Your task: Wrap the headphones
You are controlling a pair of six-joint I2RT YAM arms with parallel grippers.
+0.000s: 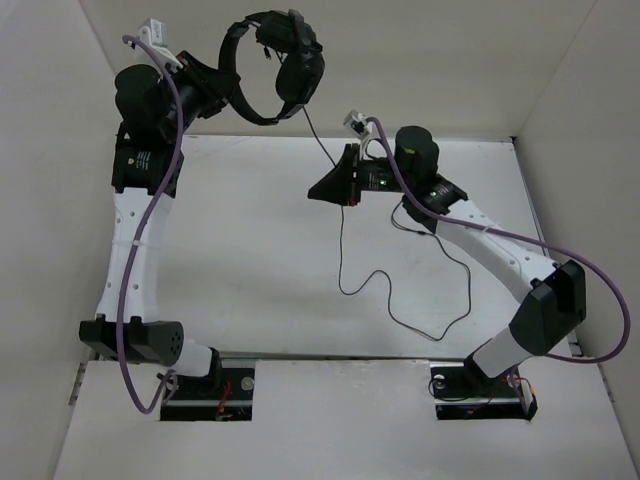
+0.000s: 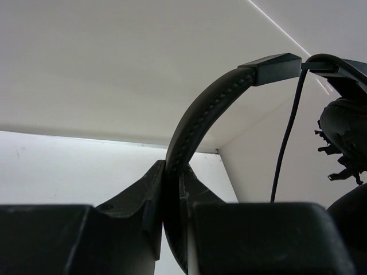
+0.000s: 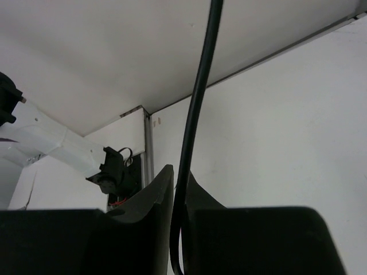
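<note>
Left wrist view: the headphones (image 2: 200, 120) run off the right edge, cutting one earcup (image 2: 344, 129). Right wrist view: the cord (image 3: 198, 97) exits the top edge. From above, its ends are too small to tell.

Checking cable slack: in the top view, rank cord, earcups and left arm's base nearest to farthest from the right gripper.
1. cord: pinched in the right gripper.
2. earcups: up-left, toward the back.
3. left arm's base: bottom left.
</note>
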